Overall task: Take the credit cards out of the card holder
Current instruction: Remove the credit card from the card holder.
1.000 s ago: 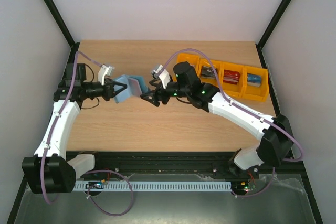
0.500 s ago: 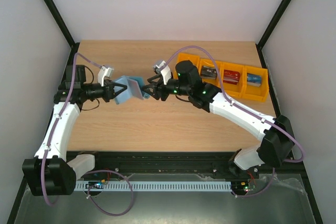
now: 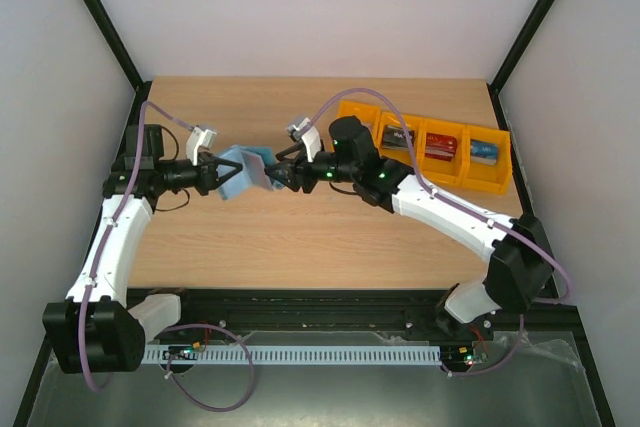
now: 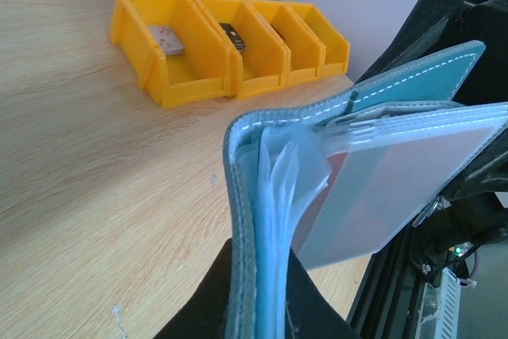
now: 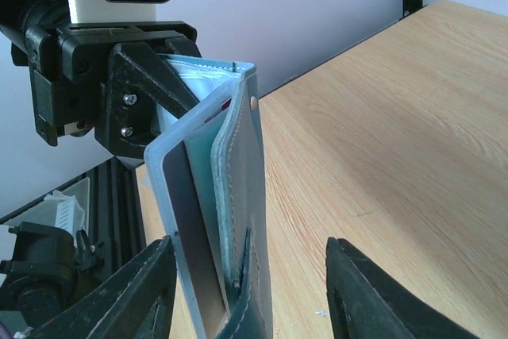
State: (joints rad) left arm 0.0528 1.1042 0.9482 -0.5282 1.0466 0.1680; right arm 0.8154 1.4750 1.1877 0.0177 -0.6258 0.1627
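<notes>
The card holder (image 4: pixel 357 164) is held up off the pale wood-grain table (image 3: pixel 300 237), pinched tight at one end by the left gripper (image 4: pixel 258 311). It's a soft teal cover edged with pale stitching, and floppy clear plastic sleeves are fanned out inside. One flat, stiff card (image 4: pixel 373 196) is tucked in a frosted sleeve and shows reddish-grey through it. The right gripper (image 5: pixel 248 248) is partly open with nothing gripped, and the holder's free edge sits between its fingers (image 5: pixel 139 299). Glossy orange plastic bins (image 4: pixel 182 77) are lined up well apart from the holder, with a grey card (image 4: pixel 164 38) and a black card (image 4: pixel 236 36) lying inside.
</notes>
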